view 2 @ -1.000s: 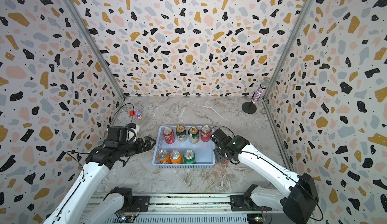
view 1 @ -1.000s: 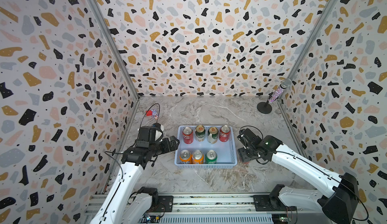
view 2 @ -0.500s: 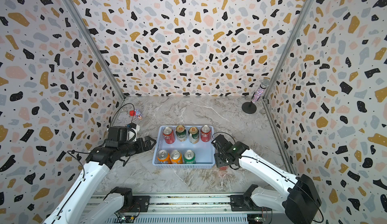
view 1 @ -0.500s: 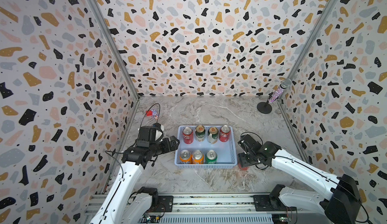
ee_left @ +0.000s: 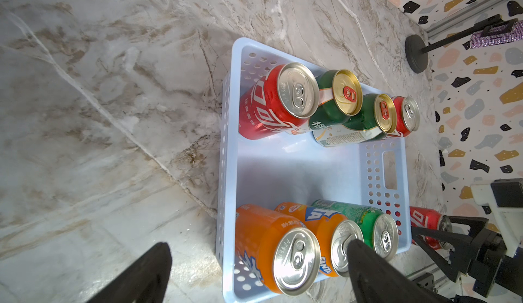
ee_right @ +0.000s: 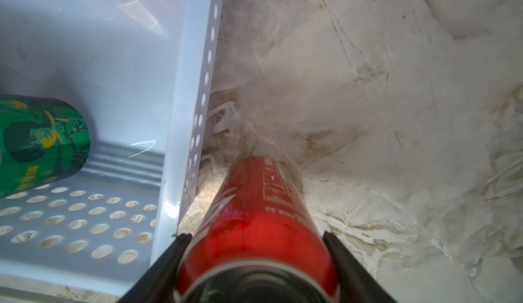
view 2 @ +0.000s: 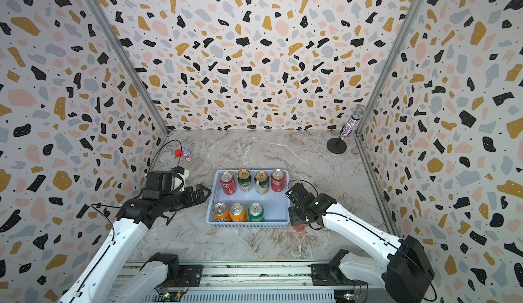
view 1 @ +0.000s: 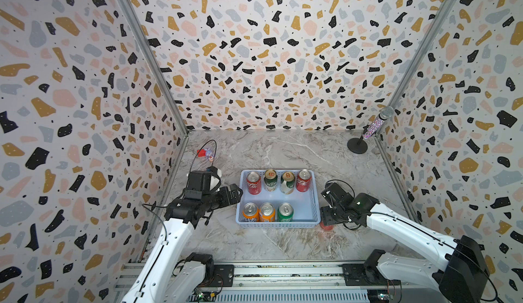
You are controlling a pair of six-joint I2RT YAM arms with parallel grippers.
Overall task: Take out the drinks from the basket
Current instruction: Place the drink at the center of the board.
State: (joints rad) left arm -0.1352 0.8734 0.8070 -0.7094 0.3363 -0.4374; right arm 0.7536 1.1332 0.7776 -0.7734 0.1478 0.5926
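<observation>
The right pincer [ee_right: 254, 235] is gripping a red can [ee_right: 249, 191]. In the right wrist view its two black fingers are lying against opposite sides of the can near its top. The can is standing upright, its long axis vertical, and its base appears to be resting on the table [view 1: 283, 151] just outside the basket [view 1: 278, 225]. Taking the basket's middle as the clock centre in a top view, the can is sitting at about 4 o'clock, just beside the near right corner. Only a sliver of red is showing there below the pincer.

The pincer is therefore hanging straight above the can. I judge that the coming move is a letting go followed by a straight lift along that axis. A sideways drag towards 9 o'clock would be pushing the can into the basket wall.

The left pincer [view 1: 237, 193] is hovering at 9 o'clock of the basket, just beside its wall, with its jaws wide apart and nothing between them. Seven cans are standing upright inside: four along the far wall, and two orange cans [view 1: 250, 212] and a bright green can [view 1: 285, 212] along the near wall. The orange cans, at about 7 o'clock, are sitting nearer the left arm, and the bright green can is sitting nearer the right.
</observation>
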